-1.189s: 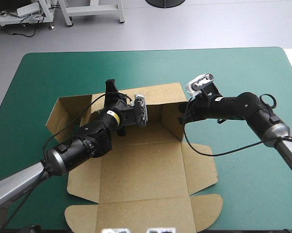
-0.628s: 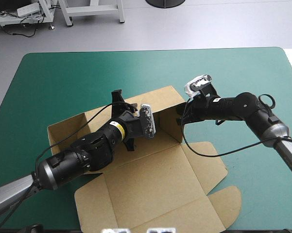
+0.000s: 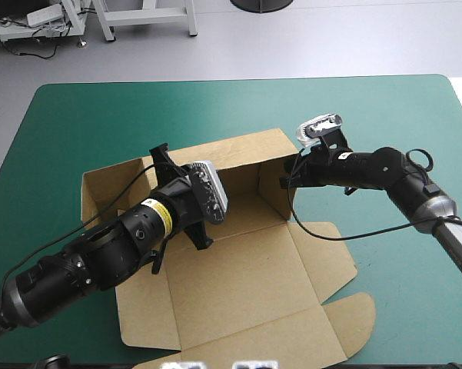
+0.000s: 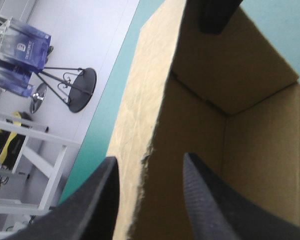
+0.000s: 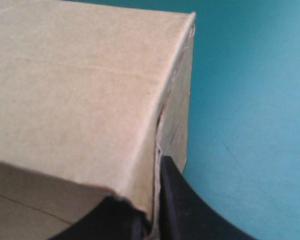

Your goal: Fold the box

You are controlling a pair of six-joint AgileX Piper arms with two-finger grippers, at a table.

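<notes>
The brown box (image 3: 242,269) sat in the middle of the teal-green table cover (image 3: 100,115). Its far wall and right side wall were raised, and its lid lay flat toward the near edge. The left gripper (image 4: 149,162) was released, its black fingers apart astride the far wall's top edge, toward that wall's left end. The right gripper (image 5: 152,195) was clenched on the box at its far right corner, with board pinched between the fingers.

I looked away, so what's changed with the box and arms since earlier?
The box swung its near lid end toward the table's right; the left gripper rose a little and opened, astride the rear wall. The right gripper stayed shut on the right corner.
</notes>
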